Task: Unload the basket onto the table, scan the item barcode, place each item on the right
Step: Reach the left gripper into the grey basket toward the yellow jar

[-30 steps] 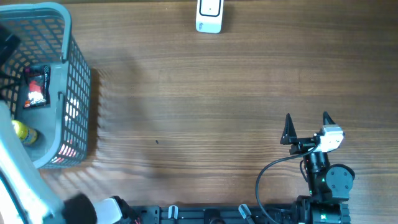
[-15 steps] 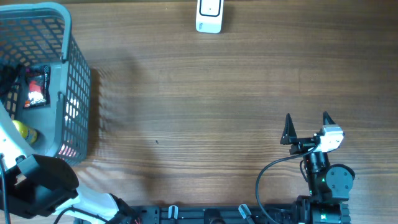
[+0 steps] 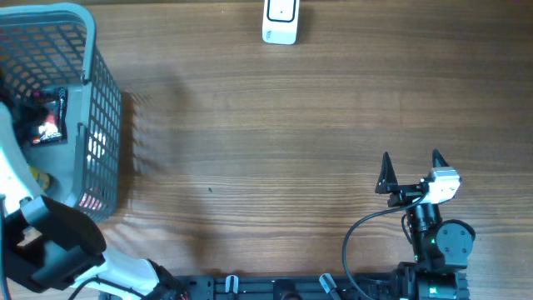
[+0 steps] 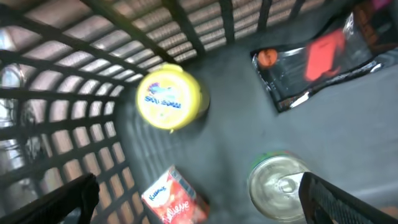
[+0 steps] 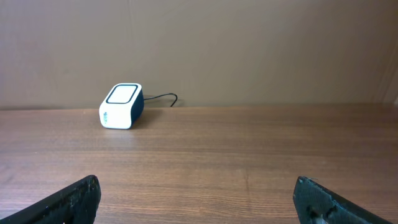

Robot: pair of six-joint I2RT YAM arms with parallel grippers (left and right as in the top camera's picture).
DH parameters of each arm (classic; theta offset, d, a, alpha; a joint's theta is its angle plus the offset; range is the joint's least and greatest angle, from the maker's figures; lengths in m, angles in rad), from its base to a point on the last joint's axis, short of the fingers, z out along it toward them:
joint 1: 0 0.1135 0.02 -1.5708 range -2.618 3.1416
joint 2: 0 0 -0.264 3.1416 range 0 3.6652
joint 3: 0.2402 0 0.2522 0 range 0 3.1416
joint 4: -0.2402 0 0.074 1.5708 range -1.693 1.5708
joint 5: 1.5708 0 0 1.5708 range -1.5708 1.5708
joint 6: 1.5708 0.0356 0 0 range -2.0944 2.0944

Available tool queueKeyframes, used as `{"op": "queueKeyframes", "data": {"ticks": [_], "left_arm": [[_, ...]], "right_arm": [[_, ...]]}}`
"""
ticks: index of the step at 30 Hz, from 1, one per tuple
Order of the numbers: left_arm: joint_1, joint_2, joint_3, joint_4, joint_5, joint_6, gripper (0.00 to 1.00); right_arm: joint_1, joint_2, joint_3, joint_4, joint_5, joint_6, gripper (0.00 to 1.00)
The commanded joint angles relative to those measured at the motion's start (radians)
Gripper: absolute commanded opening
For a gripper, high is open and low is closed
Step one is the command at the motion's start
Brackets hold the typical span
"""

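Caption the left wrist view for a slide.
Open left claw above basket of yellow tub, black pouch, can and carton.

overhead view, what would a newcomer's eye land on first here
The grey mesh basket at the left edge of the table stands out first, holding a yellow-lidded jar, a black pouch and a red carton. A small white scanner sits at the far edge, and the right gripper rests open near the front right.
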Motion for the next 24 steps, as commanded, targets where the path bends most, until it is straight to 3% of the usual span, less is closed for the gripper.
{"op": "queueKeyframes", "data": {"ticks": [1, 7, 14, 20, 24], "left_arm": [[-0.008, 0.004, -0.143, 0.084, -0.013, 0.079, 1.00], [-0.008, 0.004, -0.266, 0.211, -0.002, 0.122, 1.00], [-0.003, -0.032, -0.269, 0.214, -0.071, 0.126, 1.00], [0.024, -0.094, -0.269, 0.167, -0.153, 0.037, 1.00], [0.074, -0.116, -0.269, 0.100, -0.216, -0.099, 1.00]], "right_arm": [[-0.005, -0.008, -0.002, 0.003, 0.009, 0.012, 1.00], [-0.005, -0.008, -0.002, 0.003, 0.009, 0.012, 1.00], [-0.005, -0.008, -0.002, 0.003, 0.009, 0.012, 1.00], [-0.005, -0.008, -0.002, 0.003, 0.009, 0.012, 1.00], [-0.005, -0.008, -0.002, 0.003, 0.009, 0.013, 1.00]]}}
